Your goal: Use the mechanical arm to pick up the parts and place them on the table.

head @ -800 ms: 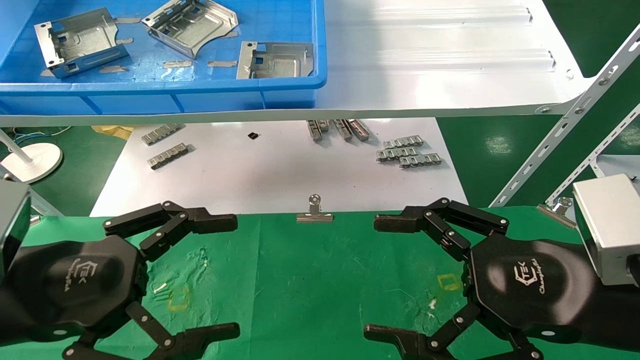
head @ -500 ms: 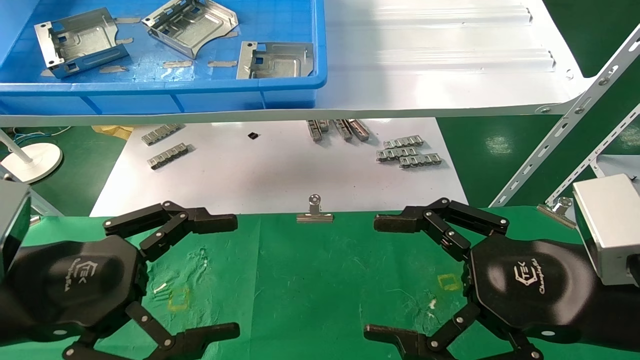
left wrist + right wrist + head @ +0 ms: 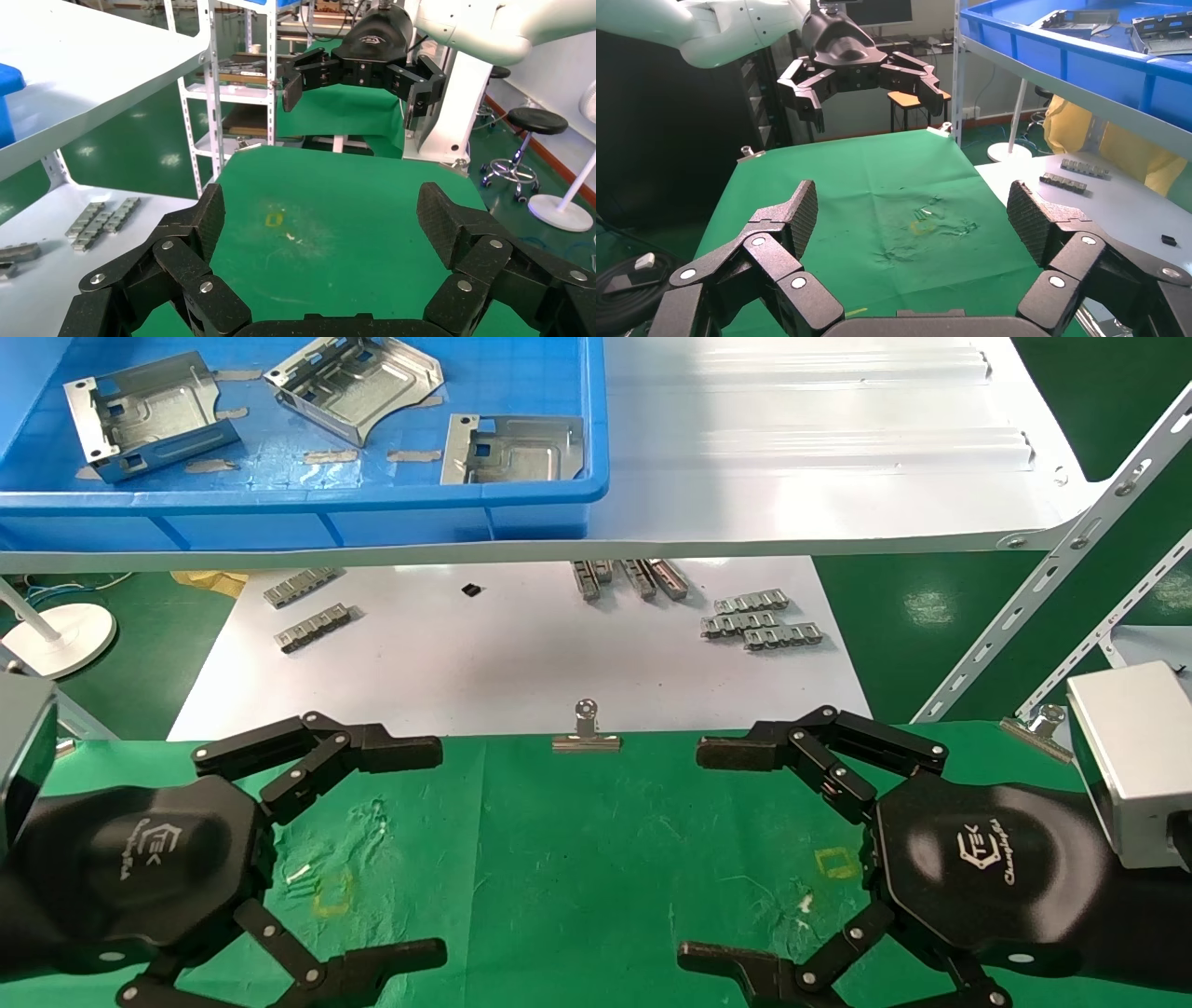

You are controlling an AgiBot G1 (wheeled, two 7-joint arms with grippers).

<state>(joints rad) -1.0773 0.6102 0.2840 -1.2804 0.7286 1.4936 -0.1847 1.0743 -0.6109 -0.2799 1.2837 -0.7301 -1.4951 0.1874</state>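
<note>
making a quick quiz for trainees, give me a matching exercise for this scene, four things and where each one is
Things:
1. metal brackets
2. binder clip
3. chain links
4. left hand

Places:
A. on the white sheet under the shelf
B. open above the green cloth
C. in the blue bin
D. on the far edge of the green cloth

Pairs: 1-C, 2-D, 3-A, 4-B

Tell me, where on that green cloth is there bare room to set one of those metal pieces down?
The widest bare patch of the table lies between the open left hand and open right hand, below the binder clip. It is crowded up in the blue bin, where three parts lie close together.
</note>
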